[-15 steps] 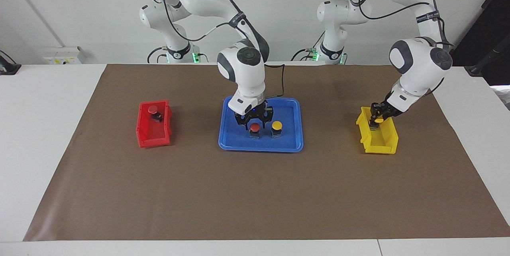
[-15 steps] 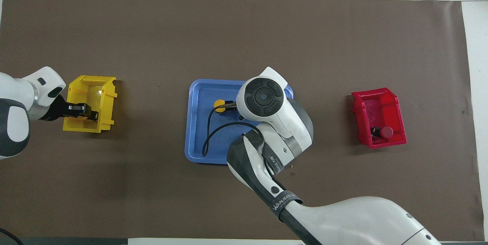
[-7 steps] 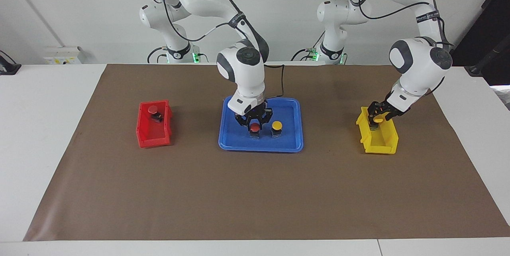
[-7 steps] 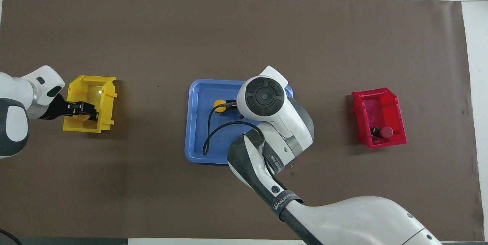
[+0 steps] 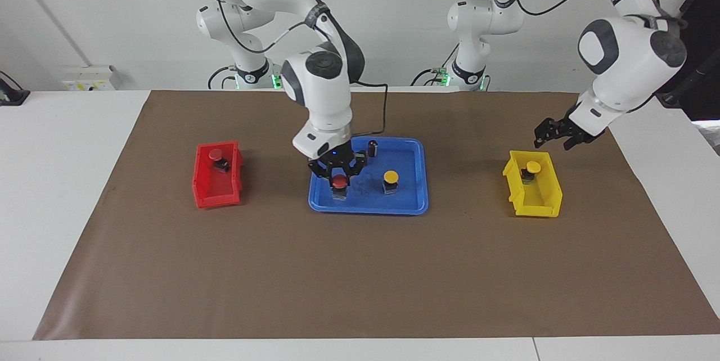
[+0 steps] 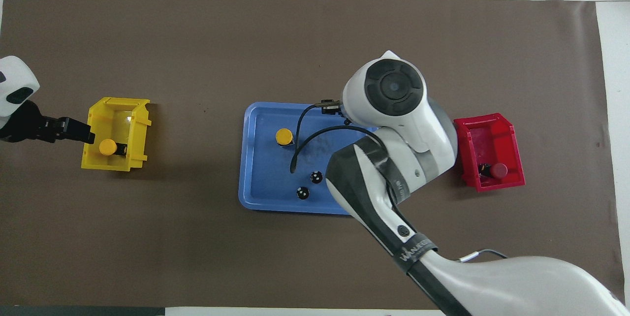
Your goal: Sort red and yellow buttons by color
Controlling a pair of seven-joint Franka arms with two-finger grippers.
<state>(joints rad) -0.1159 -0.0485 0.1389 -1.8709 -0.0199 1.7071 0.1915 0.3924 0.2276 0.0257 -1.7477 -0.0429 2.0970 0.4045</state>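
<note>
My right gripper (image 5: 339, 183) is shut on a red button (image 5: 339, 180) and holds it just over the blue tray (image 5: 368, 207), at the tray's edge toward the right arm's end; in the overhead view the arm hides both. A yellow button (image 5: 390, 176) stands in the tray (image 6: 246, 158) and also shows in the overhead view (image 6: 284, 136). My left gripper (image 5: 554, 137) is open and empty, raised above the yellow bin (image 5: 537, 210), where a yellow button (image 5: 532, 168) rests. Another red button (image 5: 216, 154) lies in the red bin (image 5: 216, 199).
Two dark capless cylinders (image 6: 316, 176) (image 6: 302, 193) stand in the tray, nearer the robots than the yellow button. The yellow bin (image 6: 140, 124) is toward the left arm's end, the red bin (image 6: 472, 124) toward the right arm's end. Brown mat (image 5: 360, 282) covers the table.
My left gripper let go of the yellow button in the yellow bin and rose away from it. My right gripper closed on the red button and carried it toward the red bin's side of the tray.
</note>
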